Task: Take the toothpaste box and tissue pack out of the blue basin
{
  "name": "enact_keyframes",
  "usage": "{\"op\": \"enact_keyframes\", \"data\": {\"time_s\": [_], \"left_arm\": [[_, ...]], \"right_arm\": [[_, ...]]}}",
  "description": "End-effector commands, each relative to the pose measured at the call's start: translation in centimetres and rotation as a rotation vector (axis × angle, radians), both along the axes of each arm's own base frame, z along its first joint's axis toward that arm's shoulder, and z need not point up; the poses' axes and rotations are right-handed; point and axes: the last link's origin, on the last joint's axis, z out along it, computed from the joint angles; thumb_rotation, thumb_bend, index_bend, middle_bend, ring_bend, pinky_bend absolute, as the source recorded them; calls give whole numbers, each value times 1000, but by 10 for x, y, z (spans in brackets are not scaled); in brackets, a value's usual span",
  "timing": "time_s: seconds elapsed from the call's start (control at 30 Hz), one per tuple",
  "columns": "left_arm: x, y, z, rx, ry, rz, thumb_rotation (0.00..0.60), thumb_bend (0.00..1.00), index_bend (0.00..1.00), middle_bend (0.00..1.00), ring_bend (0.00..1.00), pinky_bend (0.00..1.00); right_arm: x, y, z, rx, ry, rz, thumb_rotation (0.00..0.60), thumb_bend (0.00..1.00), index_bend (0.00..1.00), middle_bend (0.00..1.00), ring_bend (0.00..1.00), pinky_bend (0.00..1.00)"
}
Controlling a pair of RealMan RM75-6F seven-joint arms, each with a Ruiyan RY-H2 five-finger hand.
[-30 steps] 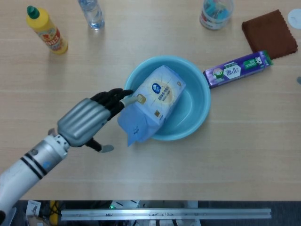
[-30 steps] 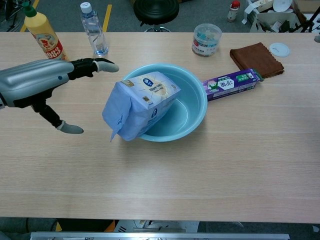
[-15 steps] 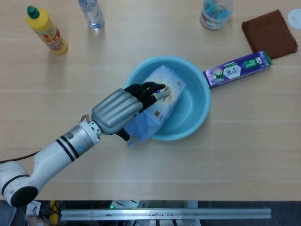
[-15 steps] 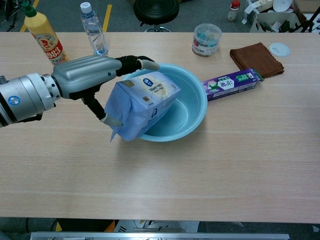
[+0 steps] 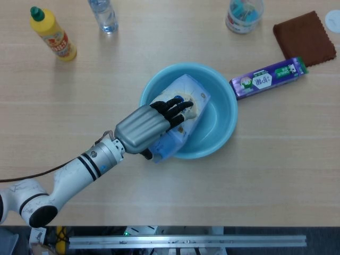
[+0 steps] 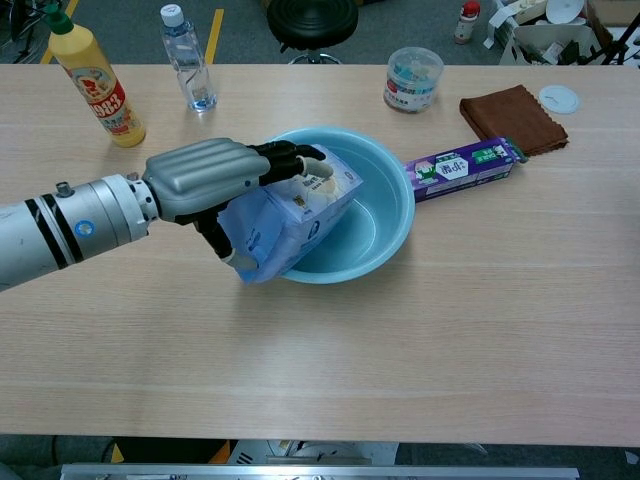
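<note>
We see our left robot hand (image 6: 215,180) laid over the soft blue-and-white plastic tissue pack (image 6: 290,215), fingers (image 6: 290,155) draped across its top face and the thumb low on its near side, so it looks clasped around the pack rather than merely resting on it. The pack leans on the near-left rim of the round light-blue plastic basin (image 6: 385,215), partly inside and partly overhanging the wooden desk (image 6: 400,350). The purple cardboard toothpaste box (image 6: 465,168) lies outside, just beside the basin's right rim.

We judge the pack light and squashy, its film slippery; a broad grip across the middle should hold better than a pinch at the loose end flap. The robot hand hides much of the pack in the head view, and the thumb contact is hard to make out. Our right robot hand shows in neither view.
</note>
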Motion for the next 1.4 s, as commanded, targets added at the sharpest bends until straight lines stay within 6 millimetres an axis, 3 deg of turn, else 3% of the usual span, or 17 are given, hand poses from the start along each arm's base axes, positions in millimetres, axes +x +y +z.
{"op": "enact_keyframes", "data": {"time_s": [0.03,0.23,0.47,0.8,1.07,1.17,1.4], "left_arm": [[2,5,-6,18,-33,-5,600,167,293,27,55,488],[0,14,-9,56,-51,-8,600,242,571,266,315,751],[1,20,2,75,-108,23,600,258,687,473,461,903],[13,17,57,60,-280,75,600,258,675,484,466,905],[6,24,105,168,-313,75,600,258,670,484,466,905],[-4,29,124,228,-298,86,600,258,670,484,466,905],[-50,33,149,342,-212,153,600,259,670,483,460,905]], "right_arm": [[-1,0,0,0,-2,-1,600,35,12,279,215,461],[-2,-1,2,-3,-21,-7,600,35,13,285,215,461],[-4,-1,4,-5,-34,-12,600,35,13,287,215,461],[-4,0,6,-17,-46,-14,600,35,13,288,215,461],[-2,0,4,-12,-50,-9,600,35,13,288,215,461],[0,0,4,-12,-51,-3,600,35,13,288,215,461],[2,1,2,-8,-53,2,600,35,13,289,215,461]]}}
